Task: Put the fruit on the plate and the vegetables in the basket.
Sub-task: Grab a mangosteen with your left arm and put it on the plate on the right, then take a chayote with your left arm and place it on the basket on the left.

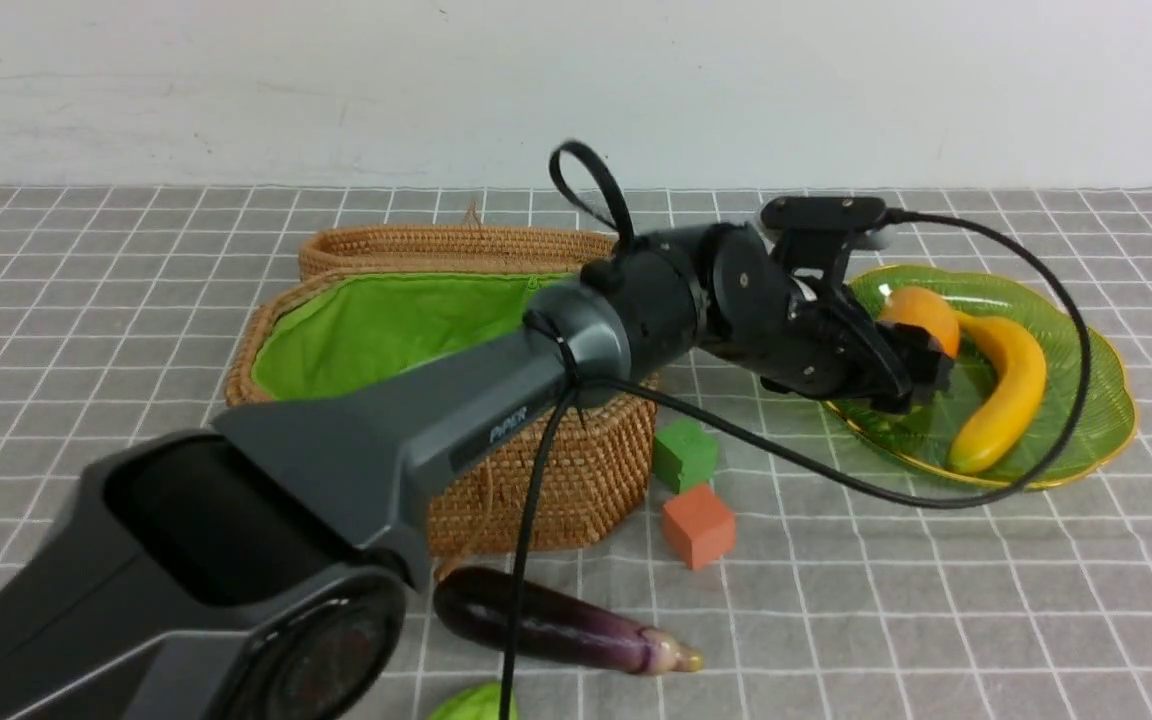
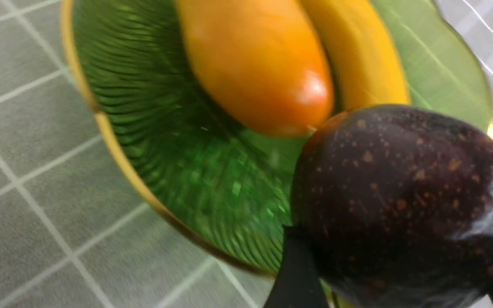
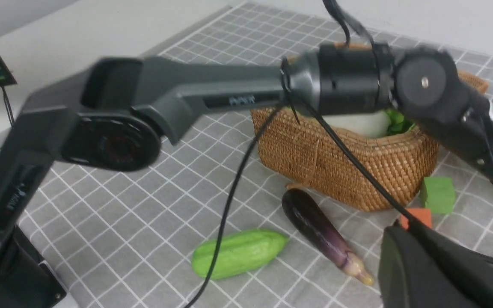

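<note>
Cubes (image 1: 684, 455) between basket (image 1: 576, 480) and plate (image 1: 1006, 295).

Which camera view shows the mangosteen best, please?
The left wrist view: the mangosteen, held in the left gripper, fills the frame in front of the plate. In the front view the gripper hides it; the right wrist view does not show it.

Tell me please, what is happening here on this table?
The left gripper holds a dark purple mangosteen over the rim of the green plate, where a mango and a banana lie. The eggplant and a light green vegetable lie on the cloth before the basket, not yet put in.
</note>
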`<state>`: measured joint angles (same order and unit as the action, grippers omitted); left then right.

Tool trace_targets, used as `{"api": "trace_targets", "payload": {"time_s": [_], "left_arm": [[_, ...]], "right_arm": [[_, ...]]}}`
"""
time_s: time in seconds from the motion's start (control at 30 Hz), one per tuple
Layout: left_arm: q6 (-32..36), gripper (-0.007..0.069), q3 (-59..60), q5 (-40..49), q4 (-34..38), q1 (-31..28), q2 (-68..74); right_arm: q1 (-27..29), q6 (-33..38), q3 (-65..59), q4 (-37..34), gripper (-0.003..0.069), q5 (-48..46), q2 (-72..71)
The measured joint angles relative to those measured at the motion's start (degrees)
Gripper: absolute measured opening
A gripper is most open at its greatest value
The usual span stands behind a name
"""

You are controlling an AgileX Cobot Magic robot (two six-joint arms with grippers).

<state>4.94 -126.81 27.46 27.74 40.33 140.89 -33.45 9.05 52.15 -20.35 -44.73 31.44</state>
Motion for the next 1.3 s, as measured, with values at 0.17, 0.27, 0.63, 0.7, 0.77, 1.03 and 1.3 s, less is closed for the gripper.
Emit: {"api": "trace_targets", "payload": {"time_s": [0.17,0.27,0.63,0.7,0.77,1.03,1.3], "left_arm": [[-5.4,0.0508,0.0,-2.5,0.0,0.0,1.1],[-5.8,0.0508,0.0,-2.4,0.0,0.0,1.1],[-3.3,0.0604,0.0,3.5,0.0,0.0,1.0],[-2.4,0.0605,0.0,4.1,0.0,0.0,0.8],[-2.1,0.0605,0.0,4.6,-0.1,0.0,0.4],[2.1,0.0592,0.0,14.7,-2.6,0.0,-5.0],[3.9,0.0592,-0.3,37.0,-21.3,0.0,-20.4]], "right_arm": [[0.0,0.0,0.0,0.0,-0.0014,-0.1,0.0],[0.0,0.0,0.0,0.1,-0.0013,-0.1,0.0],[0.0,0.0,0.0,0.3,-0.0008,-1.3,0.0],[0.0,0.0,0.0,0.3,-0.0008,-1.8,0.0],[0.0,0.0,0.0,0.3,-0.0008,-2.1,0.0],[0.0,0.0,0.0,-0.7,-0.0003,-2.4,0.0],[0.0,1.3,0.0,-1.3,0.0003,-2.8,0.0]]}}
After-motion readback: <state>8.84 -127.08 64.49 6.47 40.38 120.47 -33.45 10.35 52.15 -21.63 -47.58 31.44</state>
